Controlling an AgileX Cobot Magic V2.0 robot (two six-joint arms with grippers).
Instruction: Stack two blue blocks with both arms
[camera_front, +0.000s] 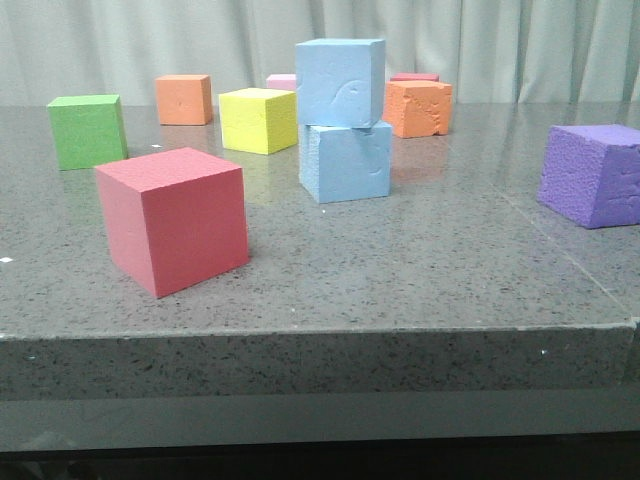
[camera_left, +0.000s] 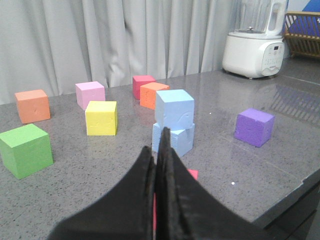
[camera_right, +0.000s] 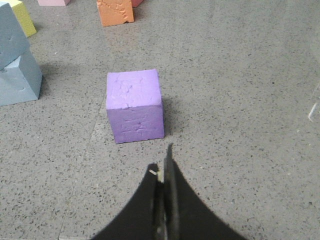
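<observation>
Two sky-blue blocks stand stacked mid-table. The upper blue block (camera_front: 340, 82) (camera_left: 174, 109) (camera_right: 11, 33), with a curved scuff on its face, rests slightly askew on the lower blue block (camera_front: 345, 162) (camera_left: 179, 139) (camera_right: 20, 80). In the left wrist view my left gripper (camera_left: 157, 150) is shut and empty, held back from the stack and above a red cube. My right gripper (camera_right: 164, 165) is shut on nothing, hovering short of the purple cube (camera_right: 134, 106). Neither arm shows in the front view.
A red cube (camera_front: 174, 218) sits near the front left, a purple cube (camera_front: 592, 174) at the right. Green (camera_front: 87, 130), yellow (camera_front: 258, 120), two orange (camera_front: 184, 99) (camera_front: 418, 108) and a pink cube (camera_left: 90, 95) stand behind. A white blender (camera_left: 256, 40) stands far off. The table edge (camera_front: 320, 335) runs across the front.
</observation>
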